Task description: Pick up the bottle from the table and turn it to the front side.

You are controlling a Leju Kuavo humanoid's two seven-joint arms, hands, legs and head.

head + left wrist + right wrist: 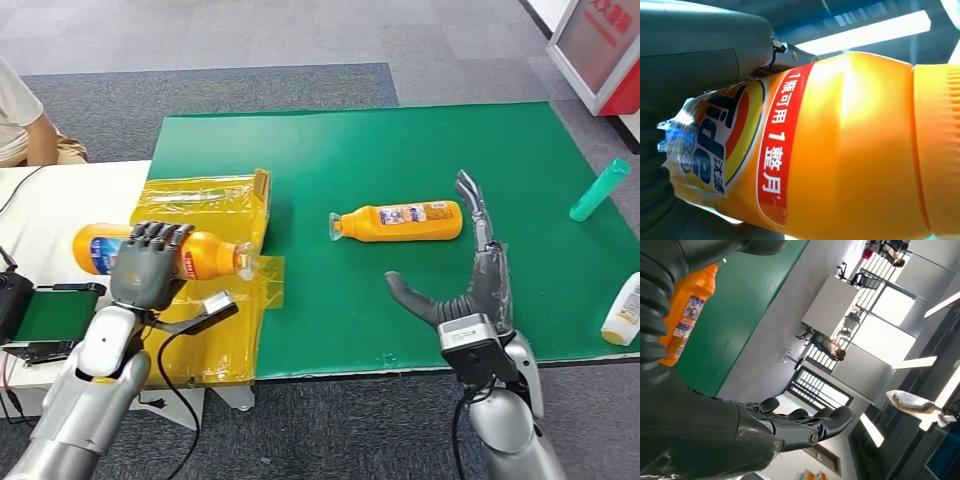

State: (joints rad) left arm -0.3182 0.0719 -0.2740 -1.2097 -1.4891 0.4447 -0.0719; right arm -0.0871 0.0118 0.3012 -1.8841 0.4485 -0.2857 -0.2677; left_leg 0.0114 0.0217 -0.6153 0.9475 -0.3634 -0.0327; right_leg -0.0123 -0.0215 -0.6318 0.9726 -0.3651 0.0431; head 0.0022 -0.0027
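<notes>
left hand [145,270]: wrapped around an orange bottle [198,255] lying sideways over the yellow plastic sheet [226,200].
right hand [472,285]: open, holds nothing, thumb out, just near a second orange bottle [400,221] lying flat on the green mat [340,140].
orange bottles: two.
other bottles: one teal bottle [600,189] and one white bottle [625,311] at the right side of the mat.
left wrist view: the held bottle's [851,150] label up close, blue letters and a red band.
right wrist view: the right hand's fingers [806,425] spread, and the second bottle [687,310] on the mat.

Right hand [798,427] spread (empty); bottle [683,315] on mat [742,305].
</notes>
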